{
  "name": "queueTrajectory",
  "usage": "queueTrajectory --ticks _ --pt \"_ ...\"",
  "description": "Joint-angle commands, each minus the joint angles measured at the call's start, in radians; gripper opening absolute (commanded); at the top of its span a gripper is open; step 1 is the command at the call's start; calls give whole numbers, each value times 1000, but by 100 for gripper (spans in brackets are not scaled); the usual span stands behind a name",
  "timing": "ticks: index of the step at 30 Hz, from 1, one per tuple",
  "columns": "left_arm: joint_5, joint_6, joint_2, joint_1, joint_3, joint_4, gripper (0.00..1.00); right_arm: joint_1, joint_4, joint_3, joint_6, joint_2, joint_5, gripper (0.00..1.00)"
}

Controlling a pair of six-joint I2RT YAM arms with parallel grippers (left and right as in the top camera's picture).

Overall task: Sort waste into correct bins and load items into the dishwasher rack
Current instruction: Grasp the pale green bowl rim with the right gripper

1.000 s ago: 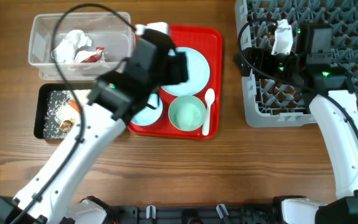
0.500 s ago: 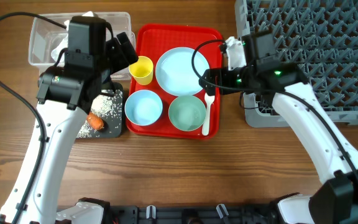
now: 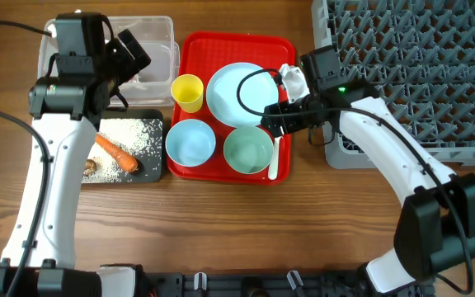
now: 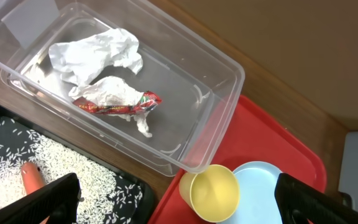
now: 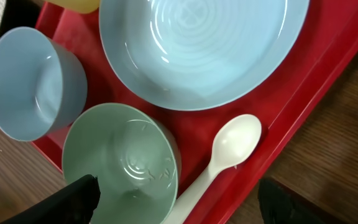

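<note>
Biggest thing on the wooden table [image 3: 221, 231] is the grey dishwasher rack [image 3: 419, 49], parked at the far right corner with nothing I can see slotted in its pegs. Next is the red tray [image 3: 280, 49] in the middle, and all the dishes sit on it. The big pale blue plate [image 5: 197, 43] is at the back right, with the pale blue bowl [image 3: 190, 142] front left and the pale green bowl [image 3: 247, 150] front right.

Off to the left, the clear tub [image 3: 159, 45] sits at the back and the black tray [image 4: 132, 186] lies just in front of it.

The left gripper [image 4: 178, 196] hangs over the clear tub. Its jaws are spread wide and holding nothing. The right gripper [image 5: 179, 193] hovers over the green bowl and the spoon handle, fingers well apart too, nothing between them.

Smaller stuff: the yellow cup [image 3: 187, 91] stands upright at the tray's back left corner. The white spoon [image 5: 232, 146] lies along the tray's right edge, just beside the green bowl. In the tub are the crumpled napkin [image 4: 98, 53] and the red shiny wrapper [image 4: 114, 99], right next to each other. On the black tray are the carrot piece [image 3: 115, 154], a scatter of rice [image 3: 134, 134] and a little brown scrap [image 3: 90, 167].
</note>
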Motion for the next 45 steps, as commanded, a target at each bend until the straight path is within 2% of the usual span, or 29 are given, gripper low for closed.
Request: queueTrajectory --ticks 1,4,7,14,18,22,24,28,32,38,40,41,43,45 --pt "-10 -6 1 6 -2 2 100 37 13 -8 -56 39 11 82" --pt "-10 -6 2 6 -2 2 100 46 11 -8 -70 41 30 78" --pt "-11 -6 2 8 -2 -4 100 46 21 -8 -77 41 159 77" --pt "-10 -6 2 8 -2 -17 100 46 34 -8 -90 41 112 78" --pt "-10 -6 2 7 -2 -20 100 69 43 -8 -122 44 69 86" --pt "-10 -6 2 6 -2 -21 100 101 48 -8 -121 59 79 86" --pt "-9 -6 2 6 -2 -21 100 105 46 -8 -121 87 89 85" --pt "-10 -6 2 6 -2 -28 100 105 33 -8 -119 131 88 75" --pt "-10 -6 2 6 -2 -26 100 105 12 -8 -120 134 84 74" --pt "-11 -6 2 7 -2 -24 100 105 16 -8 -119 166 84 59" --pt "-11 -6 2 7 -2 -24 100 105 19 -8 -119 183 84 45" --pt "-11 -6 2 7 -2 -24 100 105 19 -8 -119 188 84 41" --pt "-11 -6 2 7 -2 -24 100 105 21 -8 -114 197 84 20" --pt "-11 -6 2 7 -2 -24 100 105 35 -8 -85 196 94 4"
